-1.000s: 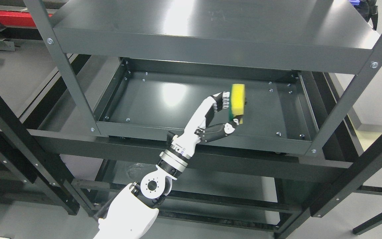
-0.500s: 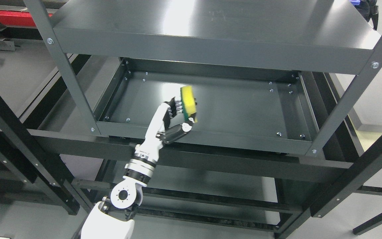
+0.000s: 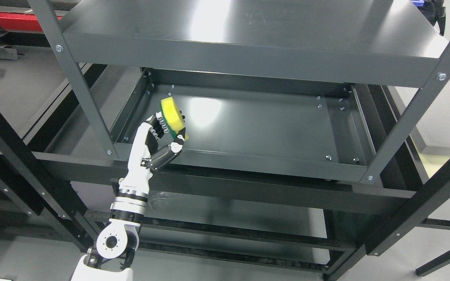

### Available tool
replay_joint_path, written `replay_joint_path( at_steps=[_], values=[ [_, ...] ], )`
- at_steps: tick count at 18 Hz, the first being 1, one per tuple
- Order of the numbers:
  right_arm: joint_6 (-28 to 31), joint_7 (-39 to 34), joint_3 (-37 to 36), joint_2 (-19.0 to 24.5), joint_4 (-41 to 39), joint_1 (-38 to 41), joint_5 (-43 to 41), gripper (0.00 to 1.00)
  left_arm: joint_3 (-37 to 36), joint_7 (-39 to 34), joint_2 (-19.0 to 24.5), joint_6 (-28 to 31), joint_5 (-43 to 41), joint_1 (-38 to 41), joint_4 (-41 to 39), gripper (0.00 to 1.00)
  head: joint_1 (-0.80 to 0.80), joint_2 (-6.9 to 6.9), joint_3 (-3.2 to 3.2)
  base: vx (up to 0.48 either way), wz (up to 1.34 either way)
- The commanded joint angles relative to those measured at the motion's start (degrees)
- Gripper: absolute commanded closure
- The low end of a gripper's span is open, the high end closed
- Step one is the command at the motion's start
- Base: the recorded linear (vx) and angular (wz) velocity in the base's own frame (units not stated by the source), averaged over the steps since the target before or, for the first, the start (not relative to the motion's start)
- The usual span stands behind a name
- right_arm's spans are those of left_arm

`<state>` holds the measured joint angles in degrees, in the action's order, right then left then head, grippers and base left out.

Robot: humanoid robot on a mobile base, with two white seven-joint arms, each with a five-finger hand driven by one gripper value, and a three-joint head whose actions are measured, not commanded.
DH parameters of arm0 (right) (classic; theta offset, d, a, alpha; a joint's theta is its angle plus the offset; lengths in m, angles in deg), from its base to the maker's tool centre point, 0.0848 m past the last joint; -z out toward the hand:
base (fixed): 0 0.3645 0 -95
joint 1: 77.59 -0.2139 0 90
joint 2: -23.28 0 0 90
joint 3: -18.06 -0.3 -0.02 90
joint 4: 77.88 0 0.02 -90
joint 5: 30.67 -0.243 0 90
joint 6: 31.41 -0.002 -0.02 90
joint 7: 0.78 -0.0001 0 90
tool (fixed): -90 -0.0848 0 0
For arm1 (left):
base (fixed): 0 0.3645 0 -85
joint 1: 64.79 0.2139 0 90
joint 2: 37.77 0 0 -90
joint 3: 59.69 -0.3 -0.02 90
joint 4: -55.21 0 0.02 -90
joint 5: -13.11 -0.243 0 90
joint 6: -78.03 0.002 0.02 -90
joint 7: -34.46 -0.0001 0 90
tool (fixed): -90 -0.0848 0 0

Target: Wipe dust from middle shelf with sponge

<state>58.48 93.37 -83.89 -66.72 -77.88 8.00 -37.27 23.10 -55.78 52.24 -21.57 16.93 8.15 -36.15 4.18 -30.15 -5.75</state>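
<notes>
Left hand (image 3: 161,134) inside rack, fingers (image 3: 158,125) curled around yellow sponge (image 3: 171,116), thumb pressing from below. Sponge stands on edge over left part of middle shelf (image 3: 256,125), close to left wall. Contact with shelf surface not clear. Risk: hand knocks raised front lip (image 3: 248,160) or left post (image 3: 72,78); thin pinch lets sponge twist and slip out. Right hand not visible.

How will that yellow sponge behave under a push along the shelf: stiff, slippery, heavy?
Probably soft and light: the sponge looks like foam, and the left hand holds it by fingertips alone. Its green scrub layer likely drags somewhat on the glossy middle shelf, so it may flex or twist rather than glide.
</notes>
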Motion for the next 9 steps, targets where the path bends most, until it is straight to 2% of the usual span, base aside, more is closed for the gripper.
replay_joint_path(
  at_steps=[1, 9],
  values=[
    [4.2, 0.0, 0.0, -1.0, -1.0, -0.1, 0.0, 0.0, 8.4, 0.1, 1.0, -0.6, 0.0, 3.2, -3.3, 0.76, 0.0, 0.0, 0.0, 0.0, 0.0],
    [4.2, 0.1, 0.0, -1.0, -1.0, -0.1, 0.0, 0.0, 8.2, 0.1, 1.0, -1.7, 0.1, 4.8, -3.4, 0.76, 0.0, 0.0, 0.0, 0.0, 0.0]
  ],
)
